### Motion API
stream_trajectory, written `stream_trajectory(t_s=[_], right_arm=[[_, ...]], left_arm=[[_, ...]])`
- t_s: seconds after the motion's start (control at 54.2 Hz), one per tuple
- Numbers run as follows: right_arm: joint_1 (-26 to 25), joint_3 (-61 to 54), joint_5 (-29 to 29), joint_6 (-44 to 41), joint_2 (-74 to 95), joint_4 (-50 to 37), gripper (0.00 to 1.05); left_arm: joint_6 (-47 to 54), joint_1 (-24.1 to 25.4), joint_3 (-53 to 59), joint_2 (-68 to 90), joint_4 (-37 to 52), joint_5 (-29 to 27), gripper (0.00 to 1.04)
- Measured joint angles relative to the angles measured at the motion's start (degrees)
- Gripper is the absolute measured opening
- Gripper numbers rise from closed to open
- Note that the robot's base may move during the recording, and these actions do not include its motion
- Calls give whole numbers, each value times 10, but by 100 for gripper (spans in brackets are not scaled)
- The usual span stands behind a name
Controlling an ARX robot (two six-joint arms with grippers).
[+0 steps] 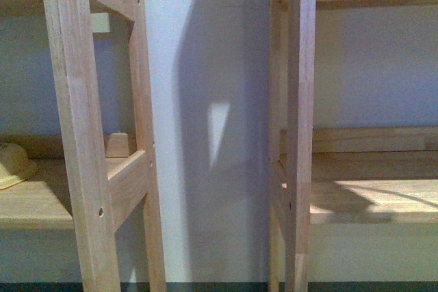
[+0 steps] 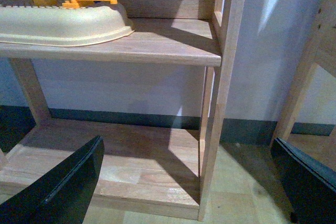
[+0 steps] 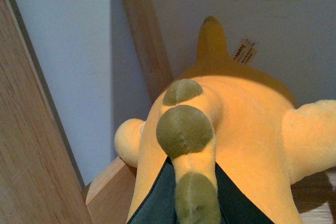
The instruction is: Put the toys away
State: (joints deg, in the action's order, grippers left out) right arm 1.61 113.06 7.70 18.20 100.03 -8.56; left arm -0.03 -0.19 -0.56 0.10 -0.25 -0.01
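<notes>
Right gripper (image 3: 191, 203), dark fingers closed on the soft orange-yellow plush animal (image 3: 247, 129) with olive spots, held beside a light wooden shelf post (image 3: 144, 35). Left gripper (image 2: 189, 182), jaws spread and empty, above the low wooden shelf board (image 2: 142, 156).

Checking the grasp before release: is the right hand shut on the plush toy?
Yes. In the right wrist view, the right hand's dark fingers press into the orange-yellow plush toy.
</notes>
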Motion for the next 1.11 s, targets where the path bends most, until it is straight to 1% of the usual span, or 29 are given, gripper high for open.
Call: stream_trajectory(t_s=[0.332,0.627,0.904,1.107], right_arm=[[-4,1,-7,-11,-2,8,99],[-10,14,-9,-14,-3,13,98],[-27,15,0,-11,-25,12,98],[-50,7,-30,-14,-73,32,98]], left_arm=[[0,0,0,0,0,0,99],[0,0,0,0,0,0,99],[0,0,0,0,0,0,99],[0,0,0,0,0,0,99]])
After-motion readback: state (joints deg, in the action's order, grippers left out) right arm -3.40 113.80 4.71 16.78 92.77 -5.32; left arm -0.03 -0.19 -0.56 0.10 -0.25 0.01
